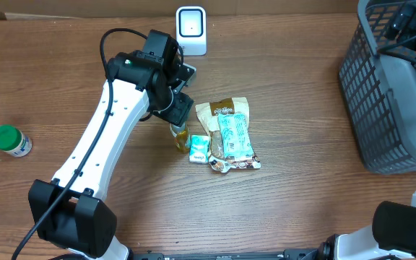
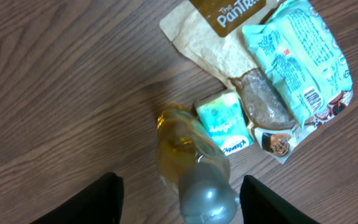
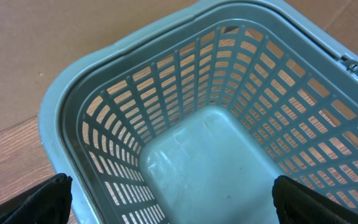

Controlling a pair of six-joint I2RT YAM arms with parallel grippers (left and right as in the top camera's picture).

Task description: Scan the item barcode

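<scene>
A small bottle of yellow liquid [image 2: 182,140] with a clear cap [image 2: 209,198] is on the table, seen also from overhead as the bottle [image 1: 180,136]. My left gripper [image 2: 182,190] hangs right over it. The two dark fingers [image 2: 107,199] stand either side of the cap with a gap on both sides, so it is open and holds nothing. The white barcode scanner [image 1: 191,29] stands at the back of the table. My right gripper [image 3: 173,199] is open above the grey basket [image 3: 104,81], nothing between its fingers.
Right of the bottle lie a small teal tissue pack [image 2: 224,122], a brown pouch [image 2: 210,37] and a teal snack packet [image 2: 297,62] with a barcode. A green-capped jar [image 1: 11,140] sits at the far left. The basket [image 1: 381,87] fills the right edge.
</scene>
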